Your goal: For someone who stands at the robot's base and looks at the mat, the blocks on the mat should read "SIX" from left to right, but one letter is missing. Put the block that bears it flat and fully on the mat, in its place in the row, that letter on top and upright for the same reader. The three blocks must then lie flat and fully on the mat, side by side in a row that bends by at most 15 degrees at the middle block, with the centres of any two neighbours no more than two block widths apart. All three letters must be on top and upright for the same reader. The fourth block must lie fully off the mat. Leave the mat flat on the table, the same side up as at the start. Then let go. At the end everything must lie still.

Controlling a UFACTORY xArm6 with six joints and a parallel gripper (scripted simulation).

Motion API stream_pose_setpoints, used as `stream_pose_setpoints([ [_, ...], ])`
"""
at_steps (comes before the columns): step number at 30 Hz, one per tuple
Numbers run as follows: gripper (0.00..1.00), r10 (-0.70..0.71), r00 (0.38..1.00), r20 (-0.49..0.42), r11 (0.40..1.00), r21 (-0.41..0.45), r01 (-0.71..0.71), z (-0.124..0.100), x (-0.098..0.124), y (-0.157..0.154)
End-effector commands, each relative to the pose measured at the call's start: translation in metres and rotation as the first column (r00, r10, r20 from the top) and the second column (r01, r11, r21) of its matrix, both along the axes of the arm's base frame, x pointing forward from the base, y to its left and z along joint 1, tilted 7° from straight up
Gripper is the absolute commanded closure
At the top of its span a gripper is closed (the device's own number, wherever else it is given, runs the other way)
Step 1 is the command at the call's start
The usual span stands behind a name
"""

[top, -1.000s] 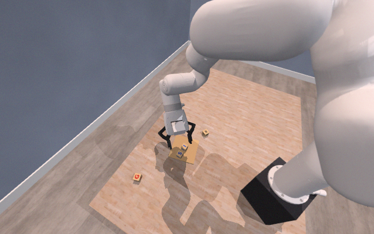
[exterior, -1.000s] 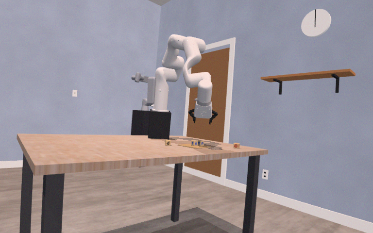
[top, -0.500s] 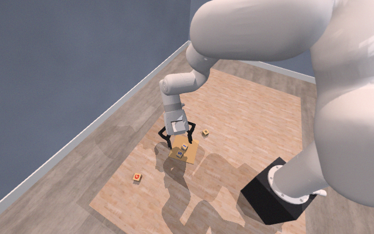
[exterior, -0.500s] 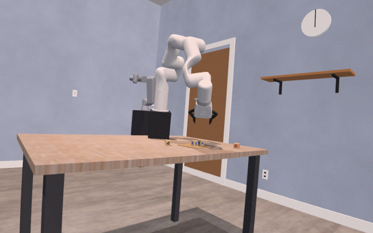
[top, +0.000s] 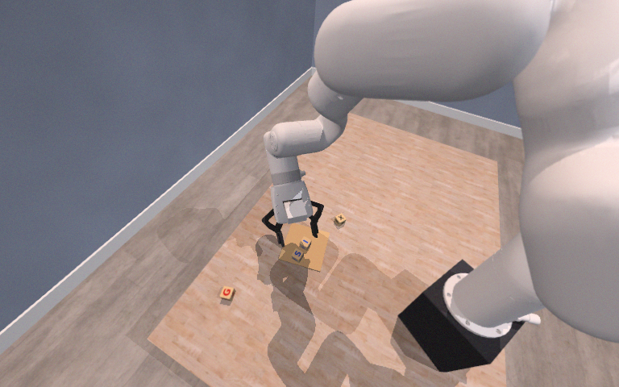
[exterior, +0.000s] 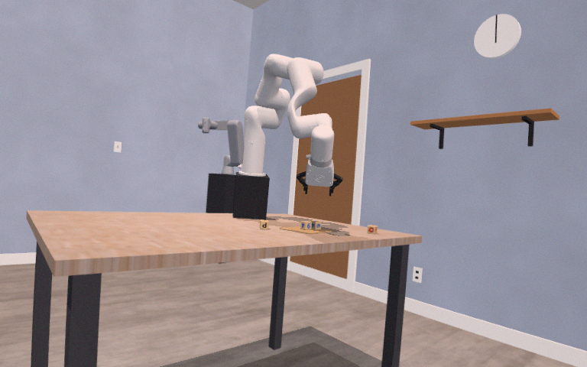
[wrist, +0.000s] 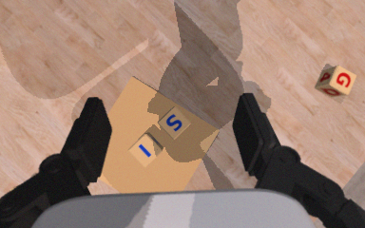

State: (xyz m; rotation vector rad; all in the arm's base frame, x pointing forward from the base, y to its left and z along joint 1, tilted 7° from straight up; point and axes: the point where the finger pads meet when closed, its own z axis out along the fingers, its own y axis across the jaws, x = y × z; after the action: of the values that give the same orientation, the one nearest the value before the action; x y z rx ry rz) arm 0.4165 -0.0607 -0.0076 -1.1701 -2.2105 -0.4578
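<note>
1. The counter (exterior: 173,241) is carrying a tan mat (top: 314,255) lying flat, with the S block (top: 297,254) and the I block (top: 305,243) sitting side by side on it.
2. The claw (top: 297,228) is hanging well above the mat, spread to its full width and gripping nothing.
3. The X block (top: 339,219), the missing letter, is resting off the mat, near its corner beyond the I block.
4. It is appearing as a small rigid cube, judged light and firm; gripping two opposite flat side faces looks safest.
5. The G block (top: 226,292) is lying well apart, off the mat.
6. No containers are showing.
</note>
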Motion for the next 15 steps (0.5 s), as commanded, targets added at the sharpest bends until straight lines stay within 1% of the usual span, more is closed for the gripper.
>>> stream_pose_setpoints([
  [1, 0.0, 0.0, 1.0, 0.004, 1.0, -0.001, 0.0, 0.001, 0.001, 0.0],
  [9, 0.0, 0.0, 1.0, 0.004, 1.0, -0.001, 0.0, 0.001, 0.001, -0.001],
  [11, 0.0, 0.0, 1.0, 0.004, 1.0, -0.002, 0.0, 0.002, -0.001, -0.011],
  [13, 0.0, 0.0, 1.0, 0.005, 1.0, -0.002, 0.0, 0.003, -0.005, -0.03],
  [15, 0.0, 0.0, 1.0, 0.005, 1.0, -0.002, 0.0, 0.003, -0.005, -0.03],
])
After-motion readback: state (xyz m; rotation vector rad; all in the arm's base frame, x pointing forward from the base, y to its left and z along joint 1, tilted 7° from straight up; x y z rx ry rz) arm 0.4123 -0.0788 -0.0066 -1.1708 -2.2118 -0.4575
